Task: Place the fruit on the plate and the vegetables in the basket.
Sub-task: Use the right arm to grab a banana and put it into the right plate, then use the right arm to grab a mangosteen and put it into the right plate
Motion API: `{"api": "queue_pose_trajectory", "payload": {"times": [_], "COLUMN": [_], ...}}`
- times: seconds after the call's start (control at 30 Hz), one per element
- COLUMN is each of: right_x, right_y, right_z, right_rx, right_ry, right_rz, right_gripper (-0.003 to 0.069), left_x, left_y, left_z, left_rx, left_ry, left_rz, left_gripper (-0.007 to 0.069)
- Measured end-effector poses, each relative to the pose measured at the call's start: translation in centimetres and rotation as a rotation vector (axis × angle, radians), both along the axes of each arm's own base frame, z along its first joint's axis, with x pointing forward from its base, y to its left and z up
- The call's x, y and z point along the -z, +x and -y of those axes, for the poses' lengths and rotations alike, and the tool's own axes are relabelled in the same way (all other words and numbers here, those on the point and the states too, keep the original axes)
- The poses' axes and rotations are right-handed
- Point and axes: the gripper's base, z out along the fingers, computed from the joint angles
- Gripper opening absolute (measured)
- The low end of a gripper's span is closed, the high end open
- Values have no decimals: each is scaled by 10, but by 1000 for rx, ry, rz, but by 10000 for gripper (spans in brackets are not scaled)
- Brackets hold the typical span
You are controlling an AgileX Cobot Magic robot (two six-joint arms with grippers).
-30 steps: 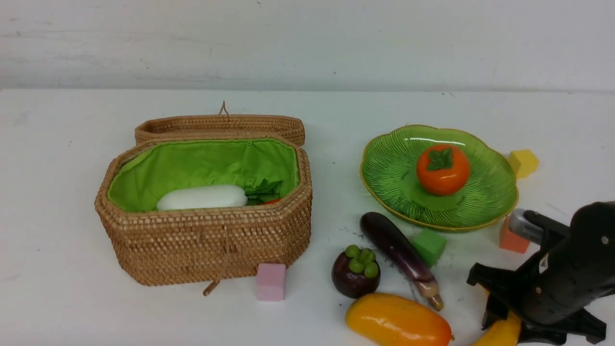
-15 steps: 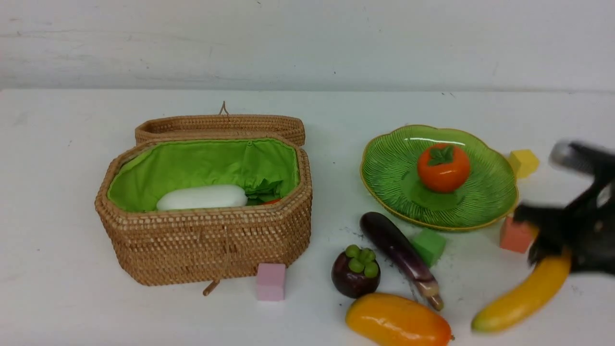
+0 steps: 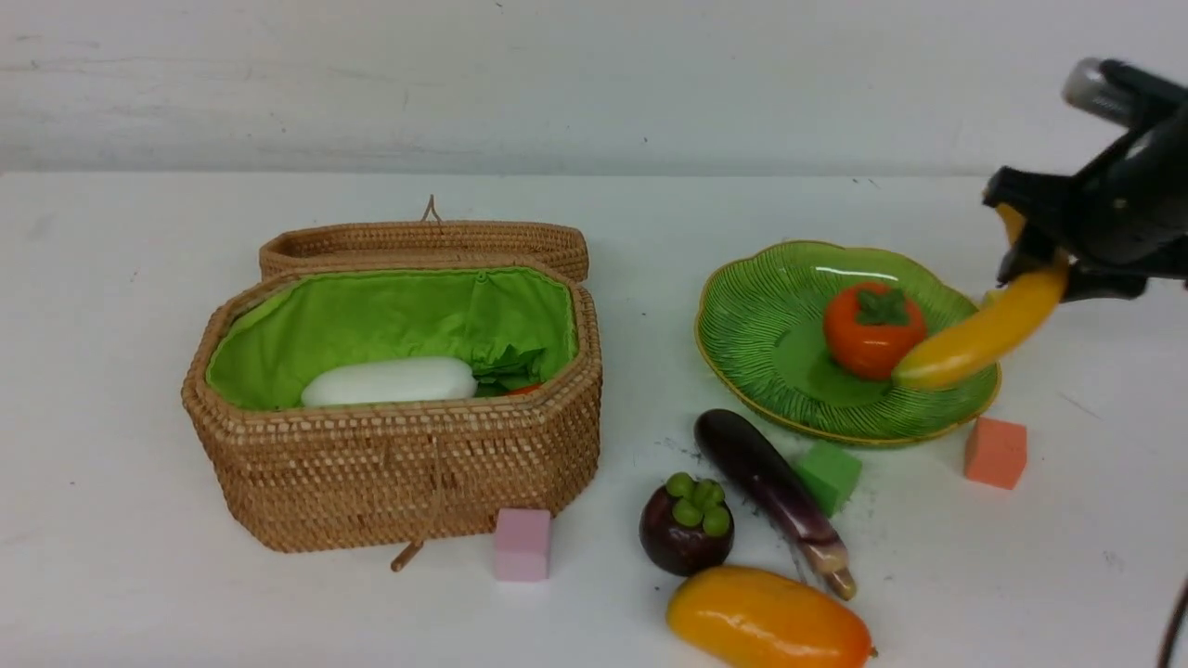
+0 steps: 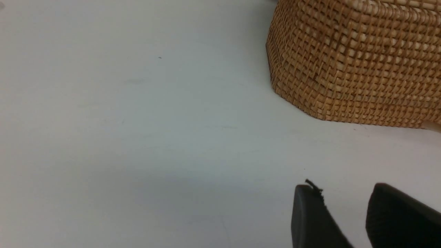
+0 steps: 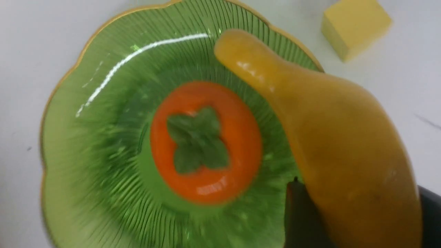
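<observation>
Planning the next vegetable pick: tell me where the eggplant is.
Front view, right of centre: the eggplant lies on the table in front of the green plate, between the mangosteen and the green cube.

The carrot (image 3: pixel 524 390) shows only a sliver behind the basket (image 3: pixel 390 473) wall.

No text, label, brand, number or sign can be read anywhere

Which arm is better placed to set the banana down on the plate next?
Right. The right gripper holds the banana, whose free end hangs over the plate beside the persimmon. The left gripper is open and empty, above the table well in front of the basket.
</observation>
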Motion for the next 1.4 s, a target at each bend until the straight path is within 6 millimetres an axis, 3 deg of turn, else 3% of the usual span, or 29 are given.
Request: {"api": "queue_pose_trajectory", "payload": {"times": [0.1, 0.13, 0.27, 0.47, 0.53, 0.63, 0.77, 0.83, 1.0, 1.07, 1.17, 1.3, 1.4], "right_x": [26, 25, 58, 68, 68, 67, 53, 38, -1, -26, -35, -8, 9], "right_y": [19, 19, 33, 36, 36, 34, 29, 24, 7, -13, -33, -83, -102], "right_z": [0, 0, -4, -7, -7, -8, -8, -9, -12, -27, -47, -91, -110], "right_rx": [-13, -12, -86, -106, -104, -108, -107, -104, -160, -242, -308, -503, -627], "right_ry": [-1, 1, -18, -19, -11, -4, 1, 3, -31, -59, -62, -93, -132], "right_rz": [-14, -12, -28, -32, -34, -55, -50, -33, -1, -2, -25, -131, -154], "right_gripper": [342, 342, 342, 347, 388, 520, 646, 676, 651, 617, 589, 569, 569], "left_x": [0, 0, 0, 0, 0, 0, 0, 0, 0, 0, 0, 0, 0], "left_y": [0, 0, 0, 0, 0, 0, 0, 0, 0, 0, 0, 0, 0], "left_z": [0, 0, 0, 0, 0, 0, 0, 0, 0, 0, 0, 0, 0], "left_rx": [0, 0, 0, 0, 0, 0, 0, 0, 0, 0, 0, 0, 0], "left_ry": [0, 0, -1, -1, -1, -1, -1, -1, -1, -1, -1, -1, -1], "left_rz": [0, 0, 0, 0, 0, 0, 0, 0, 0, 0, 0, 0, 0], "left_gripper": [238, 238, 239, 239, 239, 239, 239, 239, 239, 239, 239, 239, 239]}}
